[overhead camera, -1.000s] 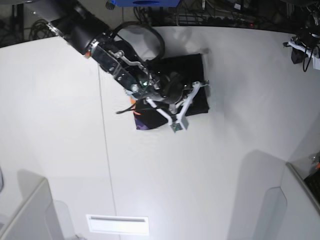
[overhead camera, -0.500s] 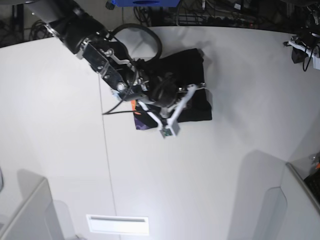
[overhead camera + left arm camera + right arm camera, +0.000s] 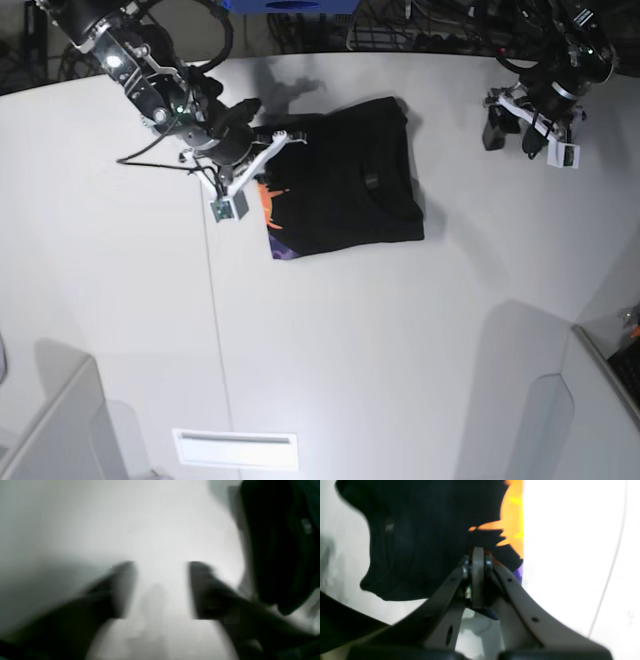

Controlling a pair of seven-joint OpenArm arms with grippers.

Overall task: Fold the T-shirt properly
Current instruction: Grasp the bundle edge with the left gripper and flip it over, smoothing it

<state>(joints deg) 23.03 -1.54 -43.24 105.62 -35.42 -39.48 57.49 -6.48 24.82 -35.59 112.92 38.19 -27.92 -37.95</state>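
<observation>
The black T-shirt (image 3: 350,185) lies folded into a rough rectangle on the white table, with an orange-and-purple print (image 3: 272,215) showing along its left edge. My right gripper (image 3: 288,138) is shut at the shirt's upper left edge. In the right wrist view its closed fingertips (image 3: 478,555) sit over the black cloth (image 3: 420,542) beside the orange print (image 3: 512,517); no cloth shows pinched. My left gripper (image 3: 512,133) hovers open at the back right, apart from the shirt. Its view is blurred: fingers (image 3: 202,590) spread over bare table, and a black mass (image 3: 277,542) at right.
A thin seam (image 3: 212,310) runs down the white table left of the shirt. A white rectangular slot (image 3: 235,449) lies near the front edge. Grey panels stand at the front left (image 3: 60,430) and front right (image 3: 580,410). Cables (image 3: 420,25) crowd the back edge.
My right arm has pulled back to the left off the shirt, uncovering it. My left arm has moved in from the far right edge to the table's back right.
</observation>
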